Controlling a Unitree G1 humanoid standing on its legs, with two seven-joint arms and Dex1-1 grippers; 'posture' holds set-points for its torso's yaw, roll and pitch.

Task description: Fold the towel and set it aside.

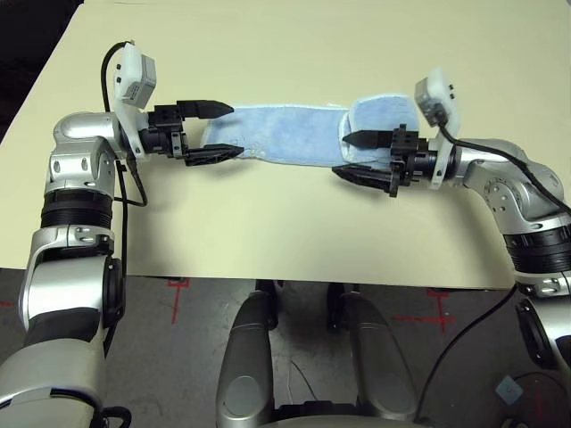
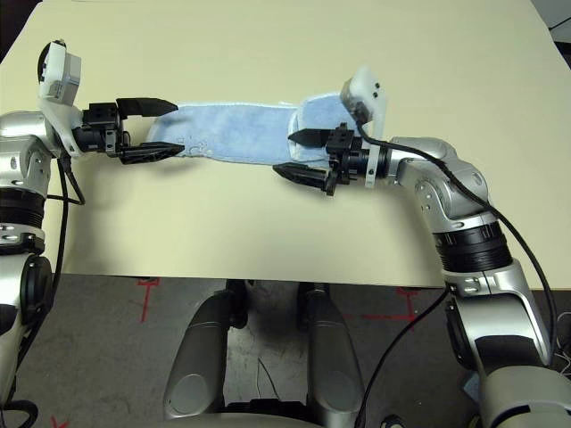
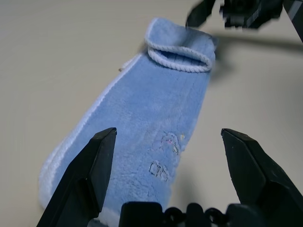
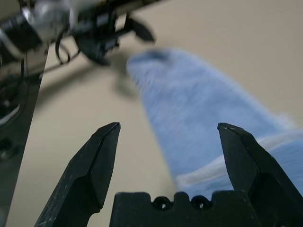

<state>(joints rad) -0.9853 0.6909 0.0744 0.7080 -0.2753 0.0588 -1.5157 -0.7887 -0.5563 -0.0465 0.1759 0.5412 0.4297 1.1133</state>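
The towel (image 1: 285,134) lies on the cream table (image 1: 268,232) as a long light blue band running left to right. Its right end (image 1: 379,120) is folded back over itself, showing white edging. A small embroidered logo (image 3: 165,156) shows near its left end. My left gripper (image 1: 234,130) is open, its two fingers straddling the towel's left end, one past the far edge and one at the near edge. At the folded right end my right gripper (image 1: 342,153) is open too, with one finger over the fold and the other off the near edge. Neither holds anything.
The table's left edge (image 1: 36,80) slants away at the far left with dark floor beyond. Its front edge (image 1: 357,283) runs just before my body, and red tape marks (image 1: 177,285) lie on the floor below. Black cables (image 1: 120,178) hang from both wrists.
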